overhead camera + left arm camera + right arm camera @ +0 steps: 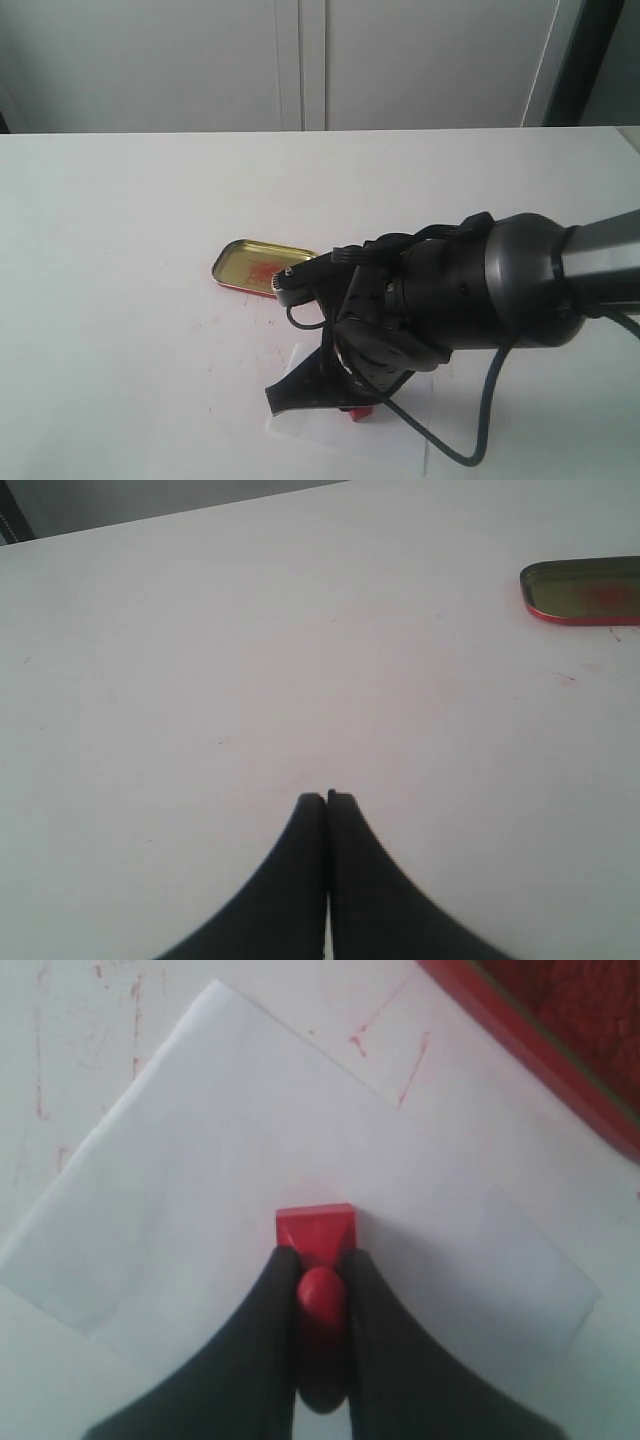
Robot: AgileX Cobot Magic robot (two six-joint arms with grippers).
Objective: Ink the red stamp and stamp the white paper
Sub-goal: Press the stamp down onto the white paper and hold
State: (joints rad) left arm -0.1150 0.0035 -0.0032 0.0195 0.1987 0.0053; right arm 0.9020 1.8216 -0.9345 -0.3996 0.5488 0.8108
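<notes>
Exterior view: a matte white table (120,250), faintly streaked with red ink, fills the scene. The right arm (500,280), bulky, black and glossy, reaches in from the right. The thin, flat paper (330,435) lies at the near edge, nearer than and right of a shallow, round-cornered gold lid (250,265) with a red rim and red smears inside. In the right wrist view, a red tin (560,1050) holding grainy red paste sits near one edge of the paper (only its corner shows). The stamp (315,1232), smooth red plastic, stands with its block base flat on the paper. The right gripper (320,1257) clamps its curved black fingers on the rounded knob. The left gripper (327,798), pressed together with nothing between, hovers over bare table left of the lid.
</notes>
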